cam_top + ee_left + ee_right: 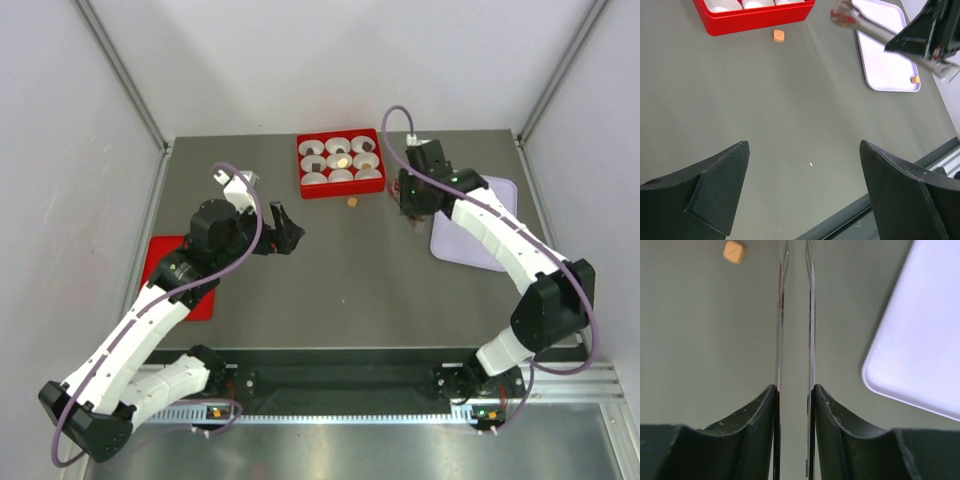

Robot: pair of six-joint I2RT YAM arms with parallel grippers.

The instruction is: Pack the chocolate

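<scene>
The red box (pixel 757 19) and its paper cups (pixel 754 4) run off the top of the left wrist view. The tips of the tweezers (pixel 812 315) lie beyond the right wrist view's top edge; the lavender tray (pixel 920 330) is cut at its right. From above, the left arm (pixel 150 320) hides part of the red lid (pixel 160 252), and chocolate (pixel 342 160) in the cups is too small to count.

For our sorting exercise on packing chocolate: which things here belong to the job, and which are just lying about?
Job: loose chocolate; tray chocolate; lilac tray; red box; paper cups; tweezers in the right gripper.
Lying about: red slab, partly under the left arm; left gripper, open and empty.
</scene>
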